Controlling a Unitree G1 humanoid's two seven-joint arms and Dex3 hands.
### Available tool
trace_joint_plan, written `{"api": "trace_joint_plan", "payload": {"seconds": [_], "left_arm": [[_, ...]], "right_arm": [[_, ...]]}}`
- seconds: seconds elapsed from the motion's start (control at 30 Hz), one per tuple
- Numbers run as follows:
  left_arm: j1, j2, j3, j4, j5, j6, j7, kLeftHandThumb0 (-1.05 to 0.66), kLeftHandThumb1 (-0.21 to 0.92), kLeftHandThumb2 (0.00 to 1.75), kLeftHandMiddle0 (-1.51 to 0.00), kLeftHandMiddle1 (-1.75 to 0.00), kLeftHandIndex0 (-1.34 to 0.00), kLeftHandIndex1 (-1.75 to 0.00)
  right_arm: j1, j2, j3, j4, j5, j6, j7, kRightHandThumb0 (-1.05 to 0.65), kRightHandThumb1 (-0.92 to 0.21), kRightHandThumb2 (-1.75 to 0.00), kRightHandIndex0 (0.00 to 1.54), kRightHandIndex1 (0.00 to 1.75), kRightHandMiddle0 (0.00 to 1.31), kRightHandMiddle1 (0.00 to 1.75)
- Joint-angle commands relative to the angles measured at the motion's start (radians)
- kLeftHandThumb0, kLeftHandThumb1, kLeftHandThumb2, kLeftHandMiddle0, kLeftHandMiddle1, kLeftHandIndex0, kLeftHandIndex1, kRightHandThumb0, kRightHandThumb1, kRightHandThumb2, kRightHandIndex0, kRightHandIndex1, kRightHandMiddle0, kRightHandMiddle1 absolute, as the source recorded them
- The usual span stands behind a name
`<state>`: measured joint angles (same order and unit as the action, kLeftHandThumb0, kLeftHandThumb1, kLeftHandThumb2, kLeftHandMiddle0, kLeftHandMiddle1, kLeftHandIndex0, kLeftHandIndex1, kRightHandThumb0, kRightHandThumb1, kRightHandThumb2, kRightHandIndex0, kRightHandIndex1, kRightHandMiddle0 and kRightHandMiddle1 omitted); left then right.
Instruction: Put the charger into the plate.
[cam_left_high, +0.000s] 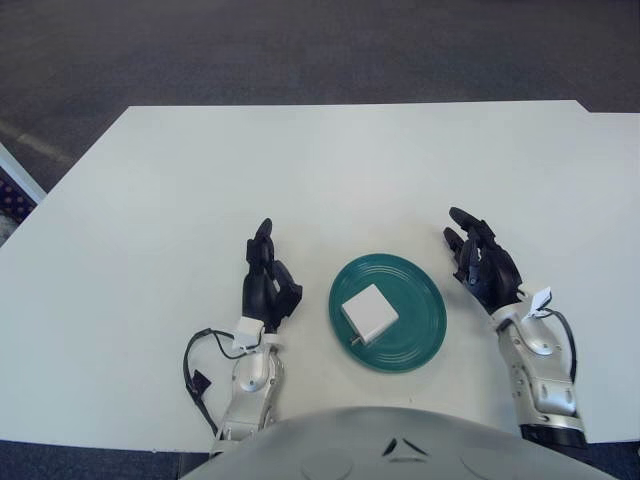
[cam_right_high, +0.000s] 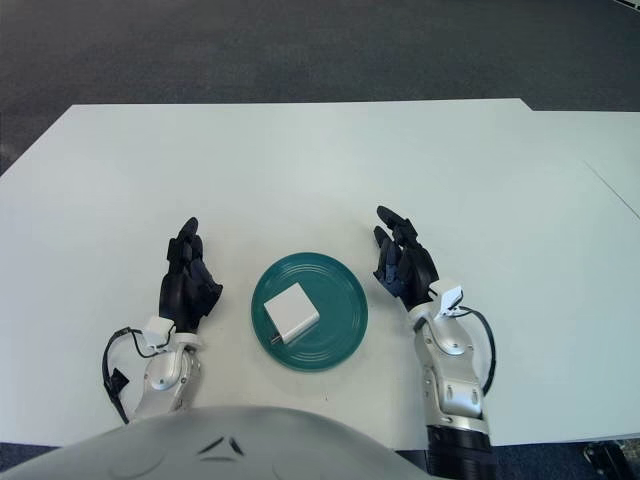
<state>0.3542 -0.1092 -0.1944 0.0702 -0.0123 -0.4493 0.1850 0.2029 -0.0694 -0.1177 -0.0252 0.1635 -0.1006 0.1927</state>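
A white square charger (cam_left_high: 367, 312) lies inside the round green plate (cam_left_high: 420, 300) near the table's front edge, its prongs pointing toward me. My right hand (cam_left_high: 480, 262) shows just right of the plate, fingers extended and holding nothing, a small gap between it and the rim. My left hand (cam_left_high: 268, 280) shows left of the plate with straight fingers, also empty. In the right eye view the charger (cam_right_high: 290, 312) sits left of centre in the plate (cam_right_high: 345, 300).
The white table (cam_left_high: 300, 170) stretches wide ahead of both hands. A black cable (cam_left_high: 200, 365) loops beside my left wrist. Dark carpet lies beyond the far edge.
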Motion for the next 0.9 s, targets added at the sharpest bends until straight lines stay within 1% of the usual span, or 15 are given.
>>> {"api": "trace_joint_plan", "payload": {"seconds": [0.0, 0.07, 0.17, 0.27, 0.47, 0.6, 0.73, 0.87], "left_arm": [[0.016, -0.023, 0.013, 0.051, -0.02, 0.056, -0.014, -0.98, 0.92, 0.99, -0.14, 0.0, 0.0, -0.58], [0.014, -0.026, 0.018, 0.056, -0.017, 0.062, -0.012, -0.98, 0.92, 0.99, -0.13, 0.0, 0.0, -0.56], [0.011, -0.034, 0.029, 0.073, -0.008, 0.071, 0.007, -0.98, 0.92, 0.98, -0.14, -0.01, 0.0, -0.55], [0.005, -0.035, 0.034, 0.088, -0.003, 0.057, 0.011, -0.96, 0.92, 0.96, -0.16, -0.02, 0.0, -0.55], [-0.006, -0.029, 0.036, 0.114, 0.004, 0.034, 0.012, -0.96, 0.92, 0.96, -0.18, -0.02, 0.0, -0.55], [-0.013, -0.039, 0.037, 0.127, -0.019, 0.03, 0.003, -0.96, 0.92, 0.95, -0.19, -0.02, 0.0, -0.55], [-0.01, -0.04, 0.033, 0.125, -0.078, 0.027, -0.049, -0.98, 0.92, 0.94, -0.21, -0.03, 0.0, -0.56], [-0.008, -0.019, 0.038, 0.13, -0.149, 0.03, -0.134, -0.98, 0.92, 0.95, -0.23, -0.04, 0.0, -0.59]], "right_arm": [[-0.055, 0.045, 0.0, 0.13, -0.01, -0.057, -0.035, -0.98, -0.92, -0.85, 0.28, 0.04, 0.0, 0.87], [-0.059, 0.05, -0.001, 0.147, -0.01, -0.08, -0.043, -0.96, -0.92, -0.84, 0.3, 0.04, 0.0, 0.92], [-0.059, 0.064, -0.001, 0.181, -0.013, -0.117, -0.056, -0.95, -0.92, -0.83, 0.31, 0.04, 0.0, 0.94], [-0.056, 0.067, 0.002, 0.2, -0.018, -0.134, -0.059, -0.94, -0.92, -0.83, 0.32, 0.04, 0.0, 0.94], [-0.029, 0.061, 0.004, 0.226, -0.029, -0.144, -0.06, -0.9, -0.92, -0.86, 0.29, 0.02, 0.0, 0.8], [-0.021, 0.059, -0.003, 0.286, -0.031, -0.165, -0.063, -0.88, -0.92, -0.88, 0.28, 0.01, 0.0, 0.74], [-0.031, 0.063, -0.005, 0.313, -0.036, -0.158, -0.084, -0.88, -0.92, -0.89, 0.28, 0.01, 0.0, 0.69], [-0.05, 0.065, -0.012, 0.356, -0.032, -0.171, -0.093, -0.88, -0.92, -0.89, 0.27, 0.0, 0.0, 0.69]]}}
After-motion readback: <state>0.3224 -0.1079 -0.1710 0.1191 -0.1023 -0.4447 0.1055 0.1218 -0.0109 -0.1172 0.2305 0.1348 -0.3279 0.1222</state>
